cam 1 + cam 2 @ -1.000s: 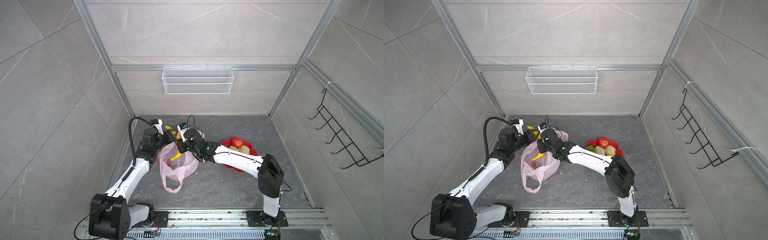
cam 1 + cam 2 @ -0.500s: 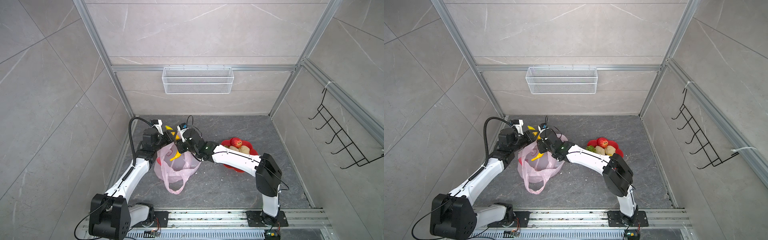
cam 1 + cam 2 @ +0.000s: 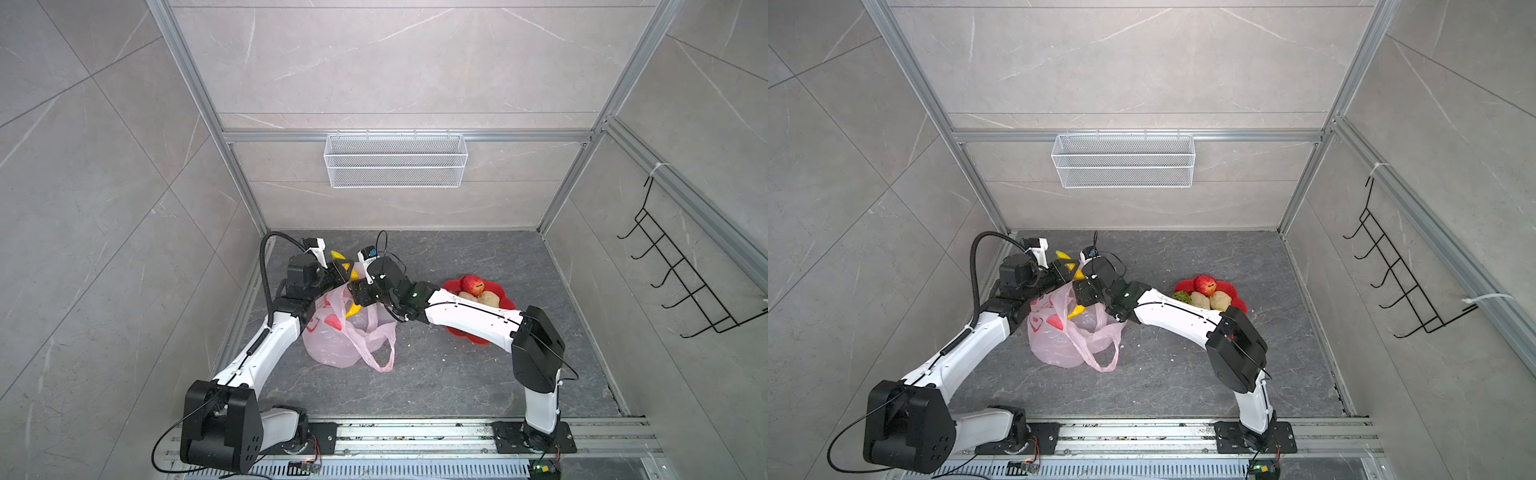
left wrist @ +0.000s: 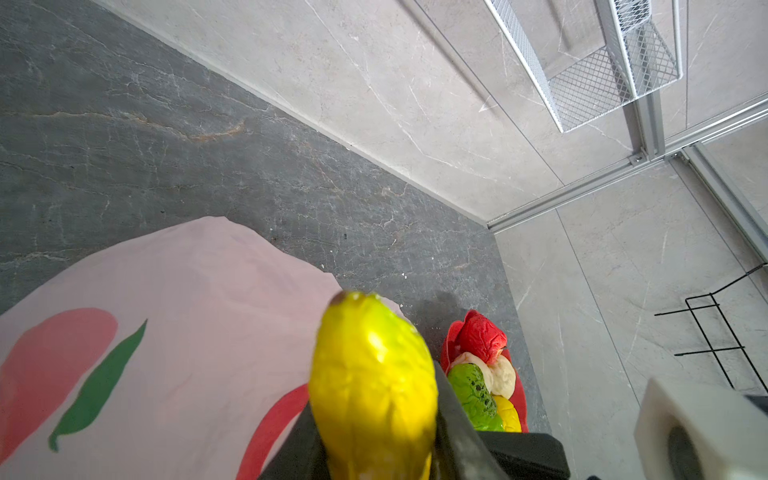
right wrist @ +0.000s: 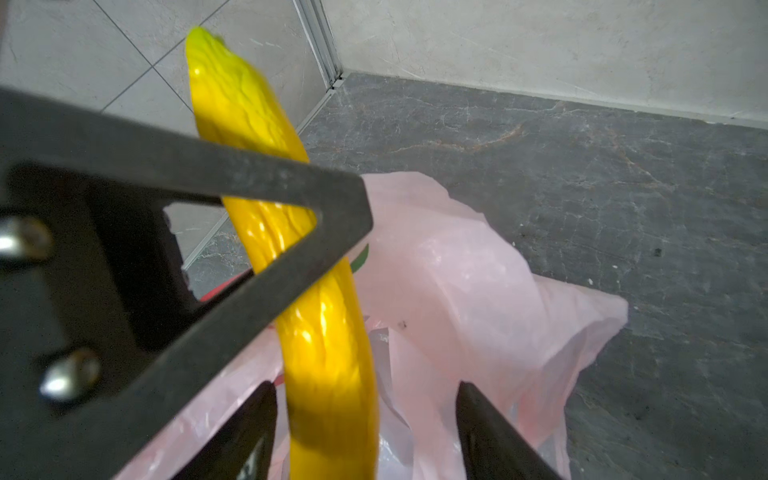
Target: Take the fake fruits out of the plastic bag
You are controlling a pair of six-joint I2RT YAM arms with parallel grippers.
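Stone floor: dark grey, veined, hard and flat; it carries everything here.
Plastic bag: thin pale-pink crinkly film with red and green print, slumped on the floor with its mouth up under my grippers. I judge a straight, slow lift best, so the film does not cling and ride along.
Red flower-shaped dish: glossy, well apart to the right in both top views. It holds a red apple, beige lumps and a green netted ball.
Long yellow plastic banana: slick, ribbed and curved, its lower end at the bag's mouth. Whether it clears the film I cannot tell.
Left gripper: my fingers are clamped across the banana.
Right gripper: my fingers stand apart on either side of the banana without pinching it. I would back them clear first.
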